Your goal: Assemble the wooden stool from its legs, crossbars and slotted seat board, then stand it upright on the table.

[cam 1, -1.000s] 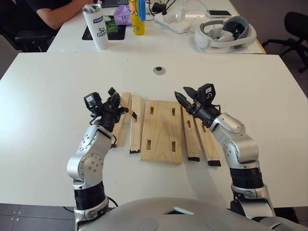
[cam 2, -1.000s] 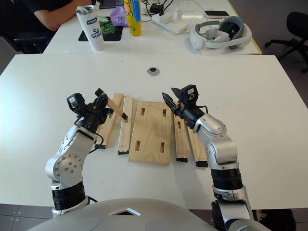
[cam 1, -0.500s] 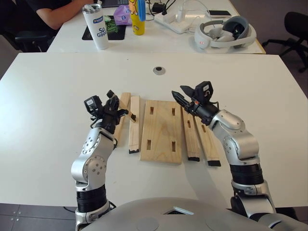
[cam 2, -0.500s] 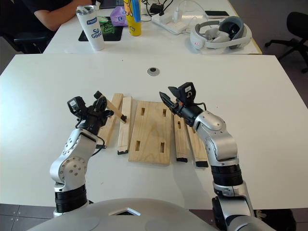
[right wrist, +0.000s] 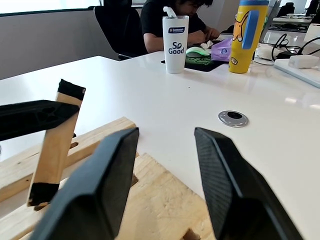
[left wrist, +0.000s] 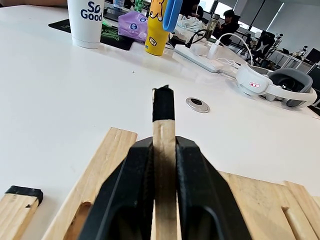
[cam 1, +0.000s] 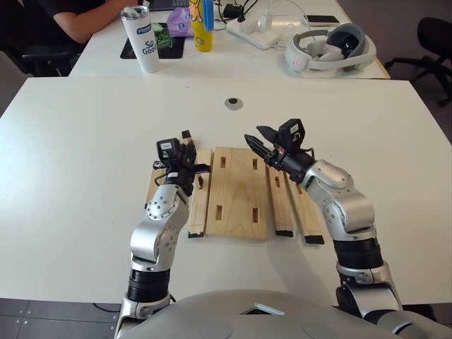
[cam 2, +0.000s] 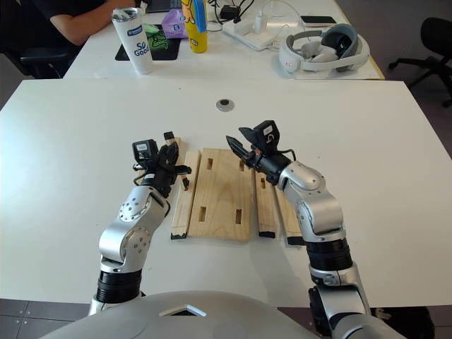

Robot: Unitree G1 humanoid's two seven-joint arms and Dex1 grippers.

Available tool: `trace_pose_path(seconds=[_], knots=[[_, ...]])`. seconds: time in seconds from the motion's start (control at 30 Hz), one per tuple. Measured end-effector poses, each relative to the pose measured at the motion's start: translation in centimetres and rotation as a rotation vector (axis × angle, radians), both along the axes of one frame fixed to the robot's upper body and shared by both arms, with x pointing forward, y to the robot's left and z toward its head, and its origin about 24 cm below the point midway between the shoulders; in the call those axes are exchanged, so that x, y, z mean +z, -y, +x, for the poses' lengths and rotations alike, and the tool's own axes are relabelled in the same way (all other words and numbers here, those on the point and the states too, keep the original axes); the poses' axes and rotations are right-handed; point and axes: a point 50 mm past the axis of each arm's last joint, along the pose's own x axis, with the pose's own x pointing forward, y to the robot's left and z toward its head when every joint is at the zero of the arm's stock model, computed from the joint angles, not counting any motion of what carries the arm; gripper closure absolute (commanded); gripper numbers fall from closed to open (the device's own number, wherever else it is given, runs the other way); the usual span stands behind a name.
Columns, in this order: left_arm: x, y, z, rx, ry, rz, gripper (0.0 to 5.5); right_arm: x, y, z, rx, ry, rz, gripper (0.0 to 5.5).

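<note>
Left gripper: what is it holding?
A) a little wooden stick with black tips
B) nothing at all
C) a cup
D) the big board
A: in the left wrist view the left gripper has its two fingers shut on a thin wooden stick with a black tip poking out past them.

This looks like an open-plan office or lab. The white tabletop (cam 1: pixel 85 176) has a round cable port (cam 1: pixel 233 103) set into it. A second tabletop (cam 1: pixel 233 62) behind carries a power strip (cam 1: pixel 256 32) with plugged cables, a headset (cam 1: pixel 328 48), a white tumbler (cam 1: pixel 139 39) on a dark mat (cam 1: pixel 164 44) and a yellow bottle (cam 1: pixel 203 25). A black swivel chair (cam 1: pixel 432 35) stands at the far right.
</note>
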Motion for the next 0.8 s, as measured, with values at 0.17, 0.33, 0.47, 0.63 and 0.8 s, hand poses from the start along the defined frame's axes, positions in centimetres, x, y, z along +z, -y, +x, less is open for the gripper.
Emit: trace_pose_path(seconds=[0.17, 0.33, 0.47, 0.63, 0.8], knots=[[0.4, 0.0, -0.1, -0.030, 0.025, 0.052, 5.06, 0.0, -0.2, -0.1, -0.003, 0.001, 0.004, 3.45], [2.7, -0.9, 0.6, -0.007, 0.110, 0.040, 5.06, -1.1, 0.0, -0.8, -0.005, -0.014, -0.045, 3.45], [4.2, -1.6, 0.9, 0.000, 0.134, -0.011, 5.06, -2.0, 0.1, -1.5, 0.032, -0.037, -0.099, 3.45], [5.1, -2.3, 1.4, -0.008, 0.119, -0.133, 5.06, -2.7, -2.8, -4.3, 0.274, -0.118, -0.045, 3.45], [4.9, -1.9, 1.5, -0.053, 0.080, -0.191, 5.06, -1.8, -4.8, -5.2, 0.338, -0.138, 0.064, 3.66]])
